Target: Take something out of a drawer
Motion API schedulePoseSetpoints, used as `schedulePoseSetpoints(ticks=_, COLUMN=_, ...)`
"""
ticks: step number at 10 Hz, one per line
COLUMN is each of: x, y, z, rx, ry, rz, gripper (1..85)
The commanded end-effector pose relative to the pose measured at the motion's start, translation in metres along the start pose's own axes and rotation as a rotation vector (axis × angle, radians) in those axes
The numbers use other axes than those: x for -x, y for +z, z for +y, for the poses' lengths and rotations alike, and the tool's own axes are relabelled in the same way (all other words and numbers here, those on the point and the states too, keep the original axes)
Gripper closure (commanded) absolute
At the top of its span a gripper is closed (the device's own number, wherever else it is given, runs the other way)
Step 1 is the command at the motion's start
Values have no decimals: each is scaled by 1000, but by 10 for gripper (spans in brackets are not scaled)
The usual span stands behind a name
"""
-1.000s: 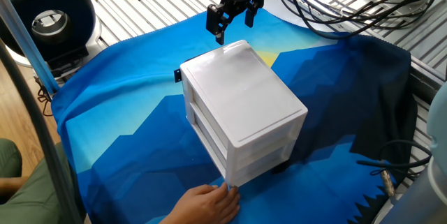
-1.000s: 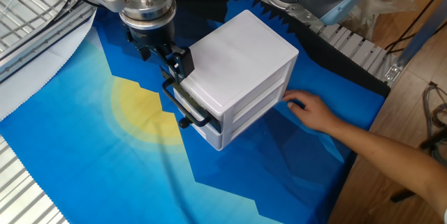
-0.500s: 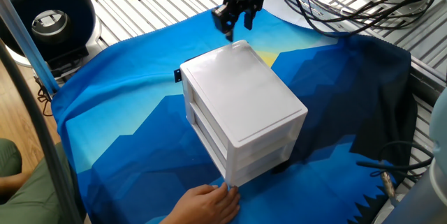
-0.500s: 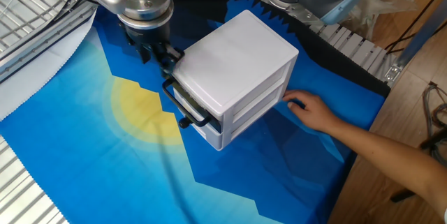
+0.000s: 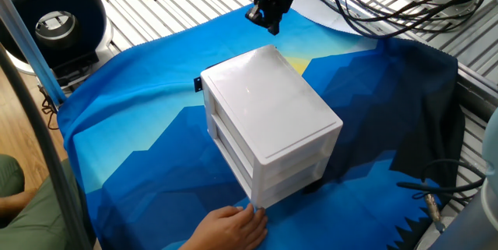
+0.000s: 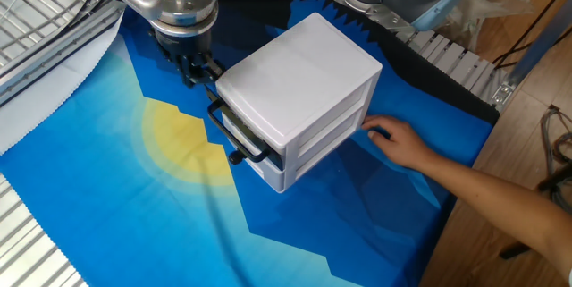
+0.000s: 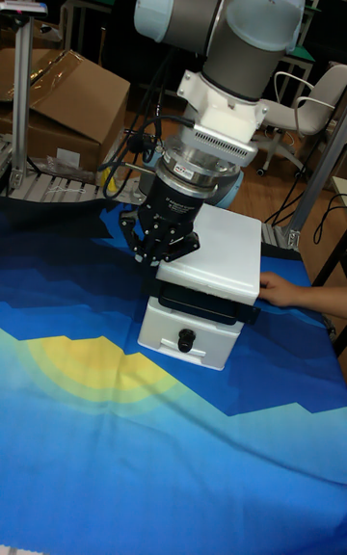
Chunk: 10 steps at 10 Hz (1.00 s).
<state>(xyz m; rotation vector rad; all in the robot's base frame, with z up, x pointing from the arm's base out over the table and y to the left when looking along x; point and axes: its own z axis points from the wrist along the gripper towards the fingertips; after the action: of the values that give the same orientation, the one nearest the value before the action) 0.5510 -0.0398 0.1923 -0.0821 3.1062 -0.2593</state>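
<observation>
White plastic drawer (image 6: 239, 135) sits shut in the cabinet (image 5: 268, 121), so the cube cannot be seen. The gripper (image 6: 198, 71) hovers beside the black handle (image 6: 234, 131) with fingers drawn together, holding nothing. Judging by this, opening is the step in hand: next, catch the handle and pull.

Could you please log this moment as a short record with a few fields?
gripper: fingers close together, holding nothing, at the cabinet's front top corner
cabinet: white, standing on the blue cloth
top drawer: looks shut or barely open; black handle across its front
lower drawer: shut, small black knob
drawer contents: not visible
person's hand: resting against the back of the cabinet
task stage: nothing taken out yet
</observation>
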Motion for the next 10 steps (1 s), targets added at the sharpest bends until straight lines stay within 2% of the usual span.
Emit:
schedulePoseSetpoints(ticks=1, x=6, y=-6, z=1, rx=11, ry=-102, rz=-33, gripper=843)
schedulePoseSetpoints(ticks=2, x=9, y=-12, z=14, rx=61, ry=-163, rz=-58, gripper=843)
schedulePoseSetpoints(ticks=4, x=16, y=-19, z=26, rx=94, ry=-390, rz=-113, gripper=843)
schedulePoseSetpoints(ticks=6, x=18, y=-18, z=48, rx=152, ry=-587, rz=-151, gripper=843)
schedulePoseSetpoints(ticks=8, x=9, y=-13, z=71, rx=229, ry=-689, rz=-141, gripper=843)
schedulePoseSetpoints(ticks=10, x=1, y=-9, z=73, rx=225, ry=-784, rz=-118, gripper=843)
